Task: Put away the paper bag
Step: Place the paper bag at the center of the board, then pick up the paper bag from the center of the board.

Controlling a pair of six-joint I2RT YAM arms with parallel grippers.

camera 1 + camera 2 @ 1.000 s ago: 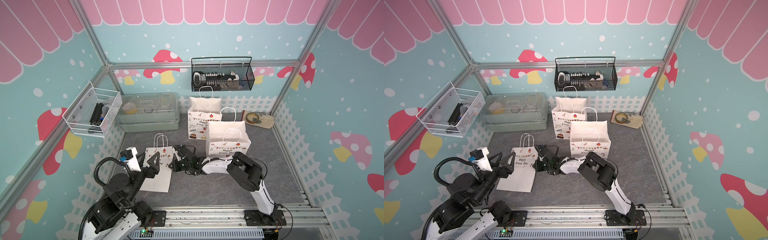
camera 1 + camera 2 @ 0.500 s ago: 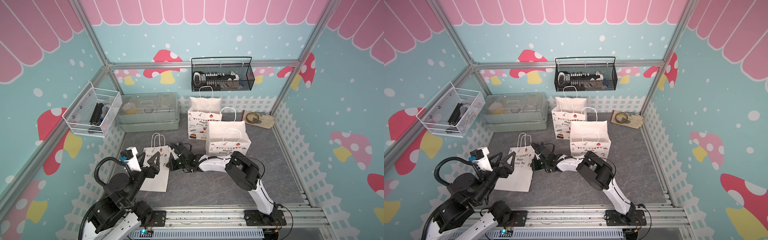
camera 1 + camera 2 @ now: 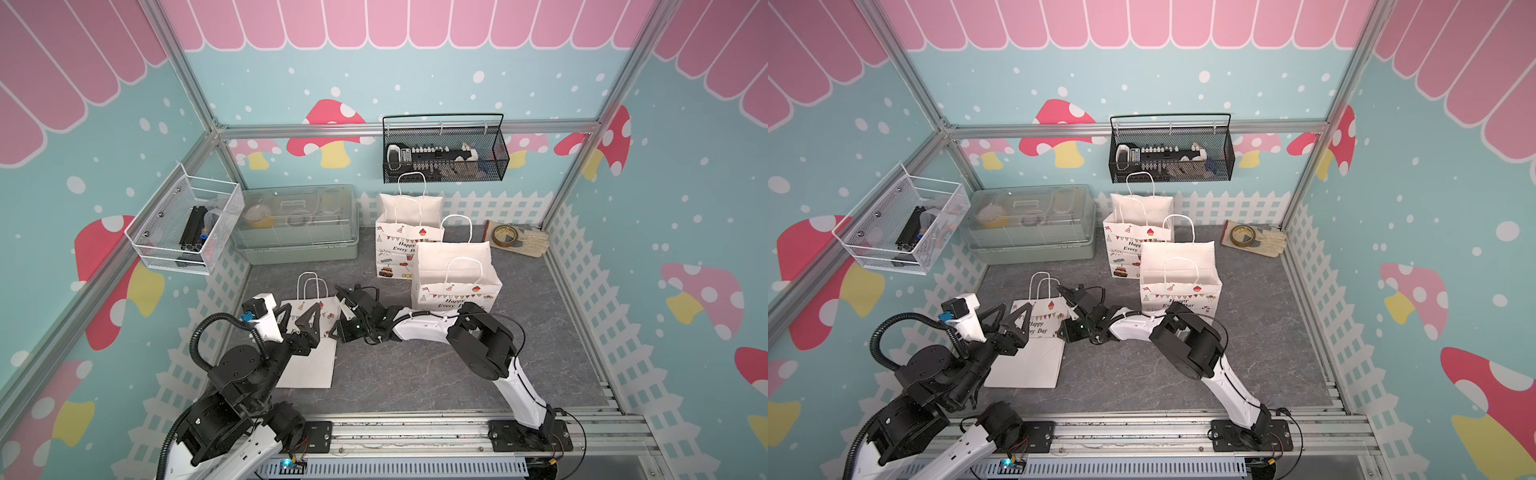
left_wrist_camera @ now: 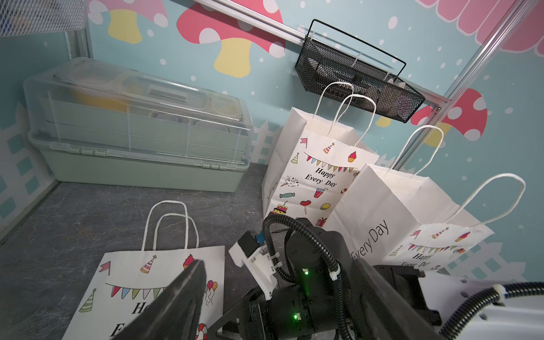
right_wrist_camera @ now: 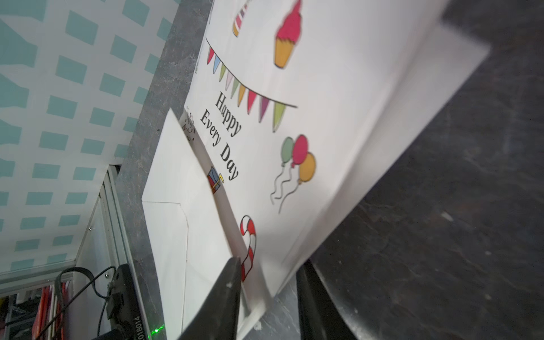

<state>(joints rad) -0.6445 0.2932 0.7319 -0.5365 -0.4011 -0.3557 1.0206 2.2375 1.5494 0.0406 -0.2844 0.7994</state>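
A white paper bag (image 3: 307,365) (image 3: 1025,365) printed "Happy Every Day" lies flat on the grey table at the front left, handles pointing to the back. My left gripper (image 3: 300,316) (image 4: 279,262) hovers over its printed face, open and holding nothing. My right gripper (image 3: 338,328) (image 5: 269,263) reaches in low from the right. Its jaws stand apart on either side of the bag's right edge. That edge (image 5: 273,282) looks blurred and slightly raised between the fingers, and neither finger presses on it.
Two more printed bags stand upright behind, one at the back (image 3: 409,245) and one nearer (image 3: 455,278), close to my right arm. A green box with a clear lid (image 3: 297,228) sits back left. A black wire basket (image 3: 444,153) and a white mesh basket (image 3: 187,224) hang on the walls.
My right gripper slid a little to the left with the flat bag's edge, then its jaws parted and let the edge go. The left arm has not moved.
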